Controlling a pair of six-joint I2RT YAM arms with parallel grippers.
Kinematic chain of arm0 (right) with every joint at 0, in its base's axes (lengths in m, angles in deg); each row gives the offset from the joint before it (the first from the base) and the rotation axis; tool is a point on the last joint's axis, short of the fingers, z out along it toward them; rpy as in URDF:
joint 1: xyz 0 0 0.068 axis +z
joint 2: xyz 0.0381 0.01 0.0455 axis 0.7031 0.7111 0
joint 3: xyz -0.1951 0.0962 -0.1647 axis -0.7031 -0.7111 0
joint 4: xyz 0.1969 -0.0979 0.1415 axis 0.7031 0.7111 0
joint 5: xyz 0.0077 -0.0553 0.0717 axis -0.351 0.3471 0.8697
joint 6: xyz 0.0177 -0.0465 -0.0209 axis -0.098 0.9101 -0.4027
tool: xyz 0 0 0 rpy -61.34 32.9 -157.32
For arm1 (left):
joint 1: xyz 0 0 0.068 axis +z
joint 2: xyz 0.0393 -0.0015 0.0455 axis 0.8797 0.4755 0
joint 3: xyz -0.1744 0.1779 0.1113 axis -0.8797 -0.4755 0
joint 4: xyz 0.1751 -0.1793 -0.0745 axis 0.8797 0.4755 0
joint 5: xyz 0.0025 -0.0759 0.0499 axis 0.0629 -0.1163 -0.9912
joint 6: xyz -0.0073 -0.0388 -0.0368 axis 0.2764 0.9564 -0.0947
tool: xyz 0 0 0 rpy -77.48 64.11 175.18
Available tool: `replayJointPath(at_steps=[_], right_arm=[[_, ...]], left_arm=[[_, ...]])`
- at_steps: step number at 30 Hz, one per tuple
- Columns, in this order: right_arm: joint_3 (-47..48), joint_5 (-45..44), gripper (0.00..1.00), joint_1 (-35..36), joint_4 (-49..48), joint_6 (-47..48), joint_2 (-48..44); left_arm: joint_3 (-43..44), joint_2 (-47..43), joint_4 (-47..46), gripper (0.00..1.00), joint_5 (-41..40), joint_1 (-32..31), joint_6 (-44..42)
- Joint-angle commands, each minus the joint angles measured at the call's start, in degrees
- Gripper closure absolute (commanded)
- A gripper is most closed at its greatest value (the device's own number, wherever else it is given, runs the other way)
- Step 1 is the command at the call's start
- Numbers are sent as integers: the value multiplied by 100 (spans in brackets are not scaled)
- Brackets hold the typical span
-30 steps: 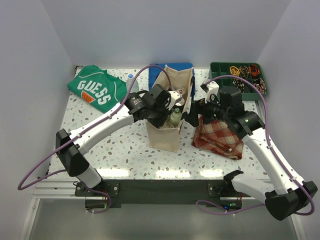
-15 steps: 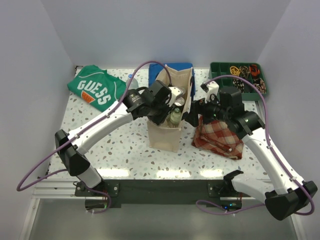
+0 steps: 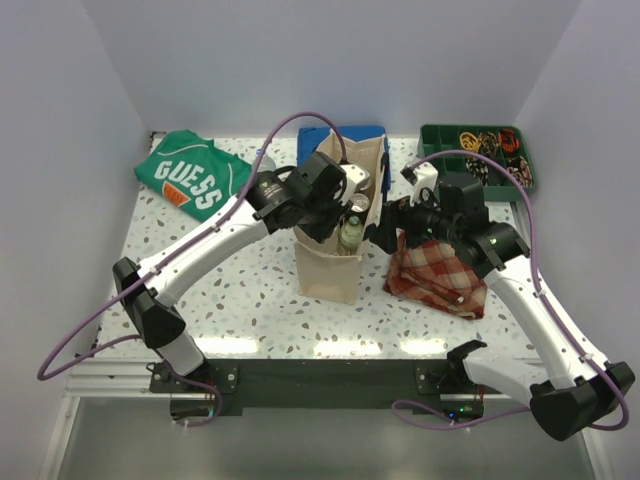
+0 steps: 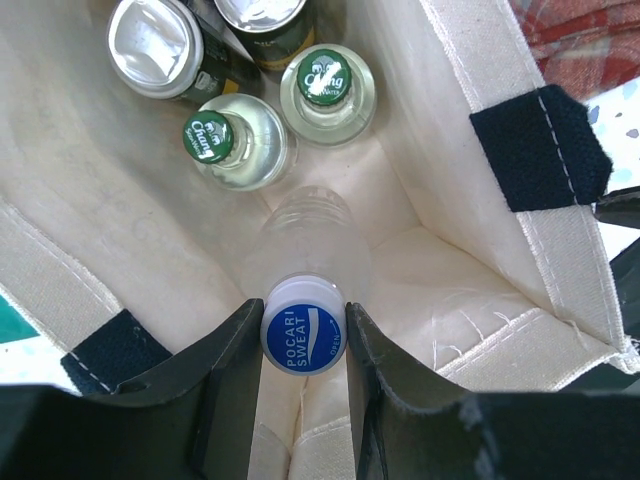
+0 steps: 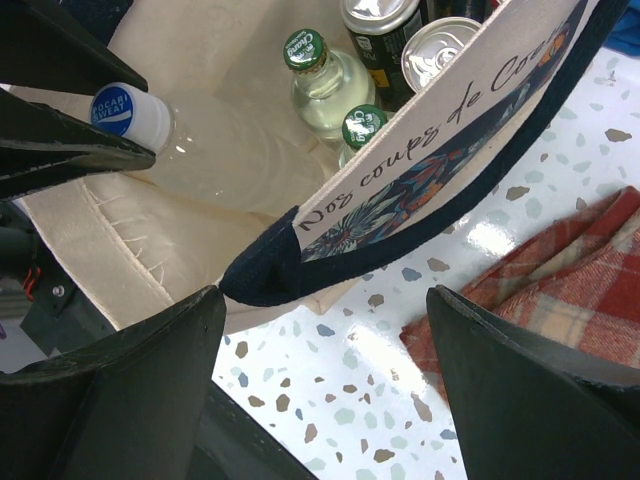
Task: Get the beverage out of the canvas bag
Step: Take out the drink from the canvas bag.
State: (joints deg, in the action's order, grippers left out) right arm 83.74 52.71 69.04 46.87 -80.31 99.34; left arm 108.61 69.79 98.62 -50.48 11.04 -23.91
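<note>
The cream canvas bag (image 3: 333,262) stands upright mid-table with its mouth open. Inside it leans a clear Pocari Sweat bottle (image 4: 312,240), the beverage, with a blue-and-white cap (image 5: 125,112). My left gripper (image 4: 303,312) reaches into the bag from above and is shut on that cap, one finger on each side. Beside it stand two green-capped glass bottles (image 4: 235,145) and at least three cans (image 4: 155,45). My right gripper (image 5: 325,292) hangs open just outside the bag's right wall (image 5: 430,140). The navy handle end (image 5: 262,272) touches its left finger.
A red plaid cloth (image 3: 440,275) lies under the right arm. A green Guess shirt (image 3: 195,180) lies at the back left. Folded blue cloth (image 3: 352,133) sits behind the bag. A green tray (image 3: 427,150) of small items stands at the back right. White walls close three sides.
My left gripper has lifted and drawn toward the back with the bottle cap in it. The right arm has stayed put.
</note>
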Motion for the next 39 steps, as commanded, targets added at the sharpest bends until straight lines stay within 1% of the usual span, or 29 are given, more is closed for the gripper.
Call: replayJointPath(at_steps=[1,12,19,23,28,31,35,39], right_arm=[[23,-104,14,16,-179,10,7],[-13,-104,14,7,-214,-25,-2],[-13,-95,14,16,-258,-52,16],[-13,-95,14,16,-258,-52,16],[-21,-227,14,16,-205,-43,-46],[-30,-236,14,7,-205,-52,-90],[-30,-245,14,7,-196,-78,-107],[-13,-262,14,7,-196,-104,-134]], left_arm=[[578,-199,-312,100,-257,-41,-114],[956,-199,-330,100,-424,-41,-114],[1439,-138,-295,100,-468,-41,-158],[1519,-164,-356,100,-564,-41,-184],[1484,-269,-417,100,-600,-41,-149],[1396,-436,-610,100,-635,-41,-140],[1098,-831,-1136,100,-837,-41,-53],[763,-1165,-1559,100,-855,-41,26]])
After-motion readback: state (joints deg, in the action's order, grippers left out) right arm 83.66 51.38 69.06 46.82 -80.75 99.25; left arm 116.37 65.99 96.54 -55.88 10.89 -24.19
